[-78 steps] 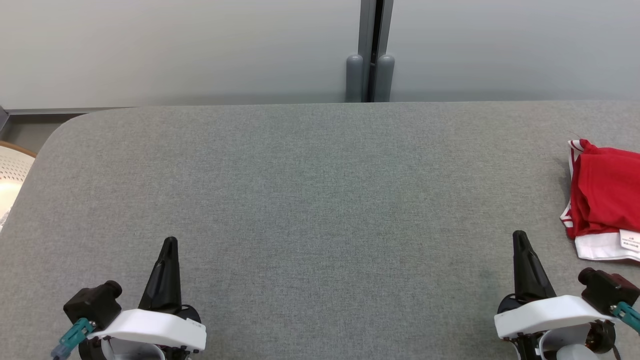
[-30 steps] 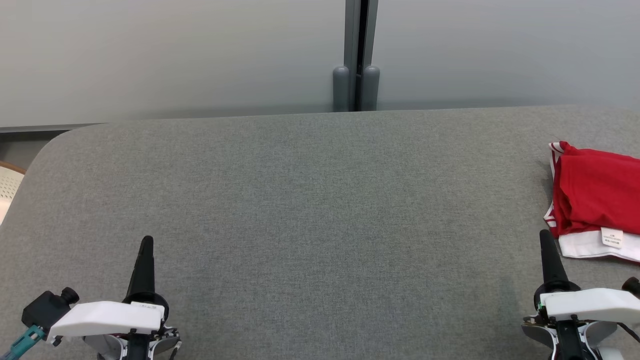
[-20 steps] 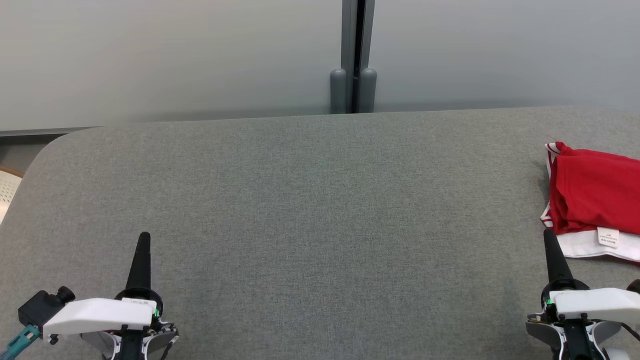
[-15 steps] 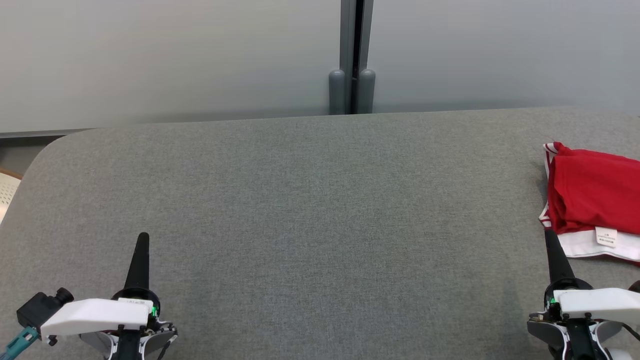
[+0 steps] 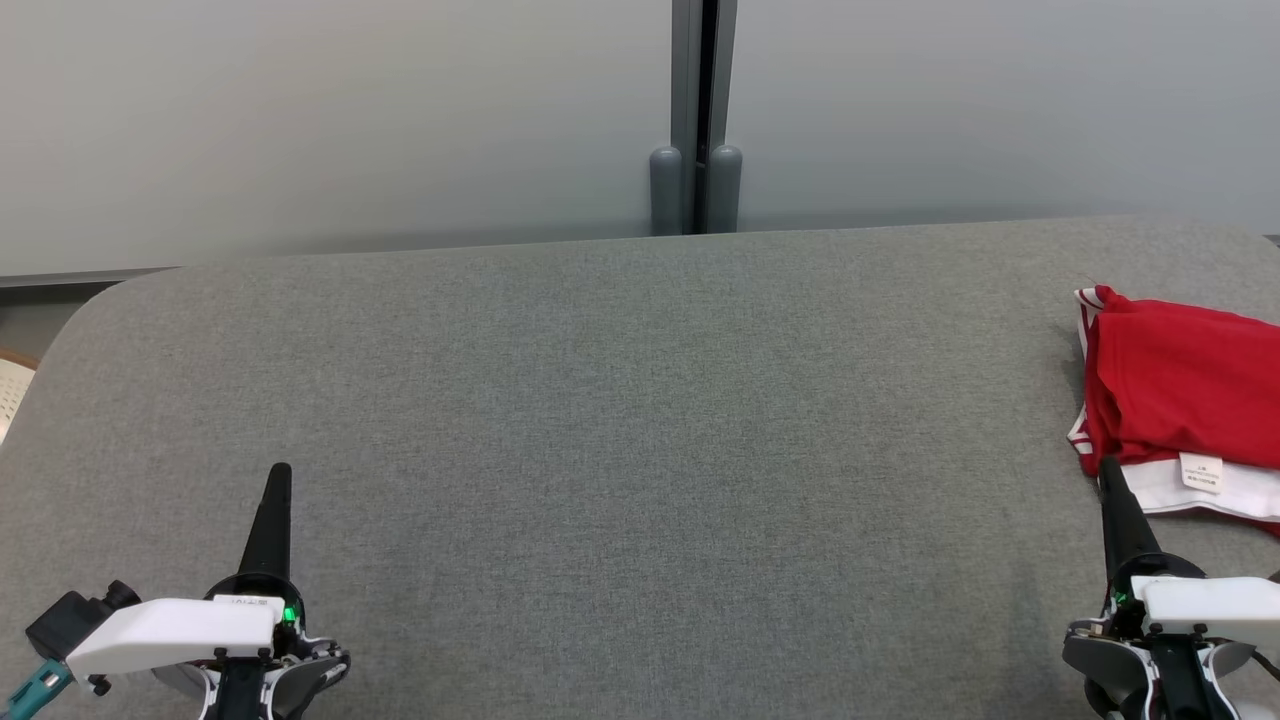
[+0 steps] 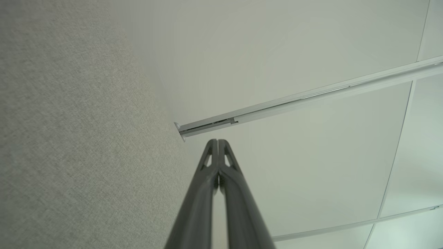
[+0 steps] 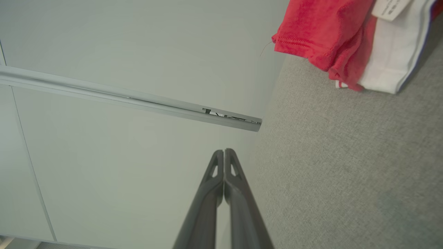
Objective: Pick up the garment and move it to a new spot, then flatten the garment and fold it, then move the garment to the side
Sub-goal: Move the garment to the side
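The garment (image 5: 1185,400) is red with a white band and a small white label. It lies folded at the far right of the grey fabric table (image 5: 620,420), partly cut off by the head view's edge. In the right wrist view the garment (image 7: 328,31) sits at the upper right. My right gripper (image 5: 1108,466) is shut and empty, its tip just in front of the garment's white hem. My left gripper (image 5: 279,471) is shut and empty at the lower left. Both pairs of fingers are pressed together in the left wrist view (image 6: 218,142) and the right wrist view (image 7: 224,151).
A pale wall with a grey vertical post (image 5: 695,115) stands behind the table's far edge. The table's rounded corner is at the far left, with a whitish perforated object (image 5: 12,390) beyond it. Bare grey cloth stretches between my two grippers.
The camera has shifted, so the whole scene has slid left. Both grippers stay shut, and the right fingertip now stands closer to the garment's hem.
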